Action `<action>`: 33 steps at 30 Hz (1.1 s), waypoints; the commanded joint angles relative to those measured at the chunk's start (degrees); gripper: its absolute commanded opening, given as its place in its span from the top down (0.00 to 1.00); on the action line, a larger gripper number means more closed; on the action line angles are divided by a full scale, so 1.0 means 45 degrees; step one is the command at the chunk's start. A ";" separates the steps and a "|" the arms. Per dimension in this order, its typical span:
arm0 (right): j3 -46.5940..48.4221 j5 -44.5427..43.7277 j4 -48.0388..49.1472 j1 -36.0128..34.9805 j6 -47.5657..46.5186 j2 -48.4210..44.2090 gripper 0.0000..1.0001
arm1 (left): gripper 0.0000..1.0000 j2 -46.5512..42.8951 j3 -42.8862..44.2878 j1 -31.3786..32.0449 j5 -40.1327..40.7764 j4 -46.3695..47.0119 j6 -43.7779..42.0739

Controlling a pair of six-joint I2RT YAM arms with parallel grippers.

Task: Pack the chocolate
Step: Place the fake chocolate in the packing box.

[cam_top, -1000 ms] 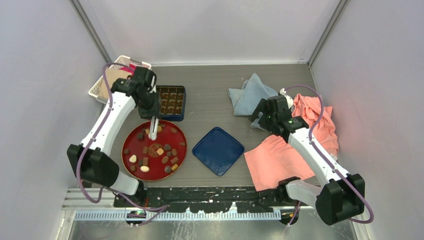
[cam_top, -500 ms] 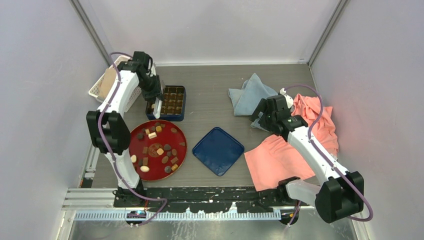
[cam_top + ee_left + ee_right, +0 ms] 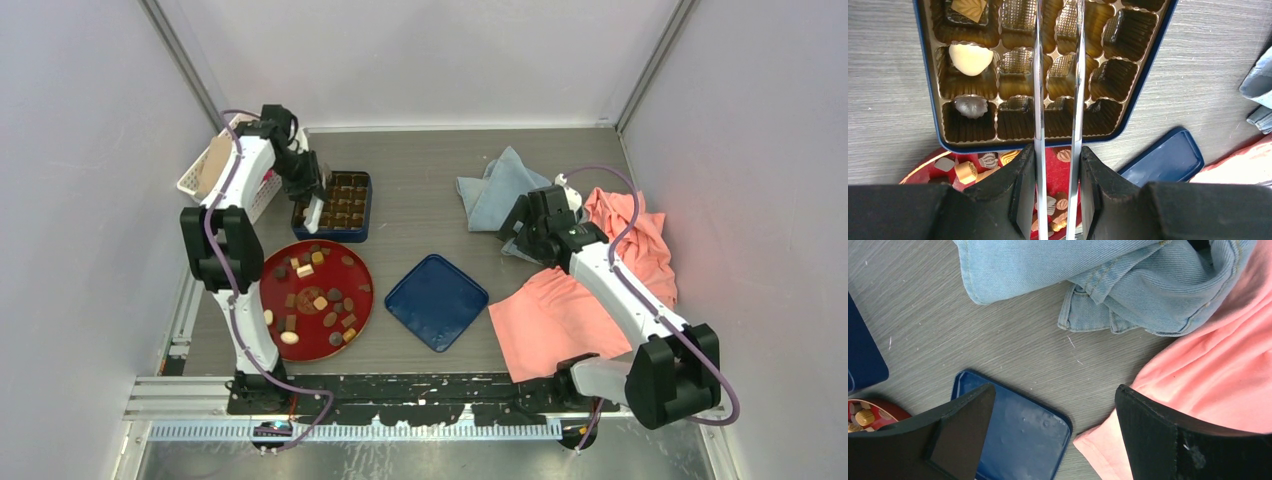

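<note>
Chocolate (image 3: 320,302) pieces, dark, tan and cream, lie scattered on the round red plate (image 3: 366,305). The blue box (image 3: 367,205) with its gold cell tray holds a cream piece (image 3: 969,58), a dark piece (image 3: 970,106) and a tan piece (image 3: 968,7) along one side. My left gripper (image 3: 1057,165) is shut on metal tongs (image 3: 1038,75), whose two arms reach out over the box cells. Their tips run off the top of the left wrist view. Open and empty, my right gripper (image 3: 1054,390) hangs above the table beside the blue lid (image 3: 1013,440).
The blue lid (image 3: 436,301) lies flat right of the plate. A denim cloth (image 3: 495,195) and a pink cloth (image 3: 580,310) cover the right side. A white basket (image 3: 205,170) stands at the back left, beside the left arm.
My left arm has swung the tongs from above the red plate back to above the blue box. The right arm has shifted only slightly.
</note>
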State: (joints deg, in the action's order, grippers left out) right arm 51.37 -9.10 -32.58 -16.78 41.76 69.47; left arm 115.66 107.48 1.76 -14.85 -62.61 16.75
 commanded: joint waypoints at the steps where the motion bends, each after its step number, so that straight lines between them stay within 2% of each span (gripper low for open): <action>1: 0.0707 -0.0211 0.0306 -0.0066 -0.0085 0.0091 0.05 | 1.00 0.0152 0.0568 0.0000 -0.0469 0.0322 -0.0195; 24: 0.0581 -0.0228 0.0344 -0.0074 -0.0031 0.0109 0.05 | 0.99 0.0662 0.0578 -0.0020 0.0063 0.0612 -0.0051; 33: 0.0556 -0.0171 0.0423 -0.0079 0.0008 0.0146 0.05 | 0.71 0.0346 0.0410 -0.0020 0.0078 0.0554 -0.0071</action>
State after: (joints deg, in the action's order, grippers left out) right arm 52.18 -9.08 -32.56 -16.78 41.78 70.54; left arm 119.57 107.87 1.76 -14.33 -61.47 16.49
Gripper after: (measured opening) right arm 0.949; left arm 0.337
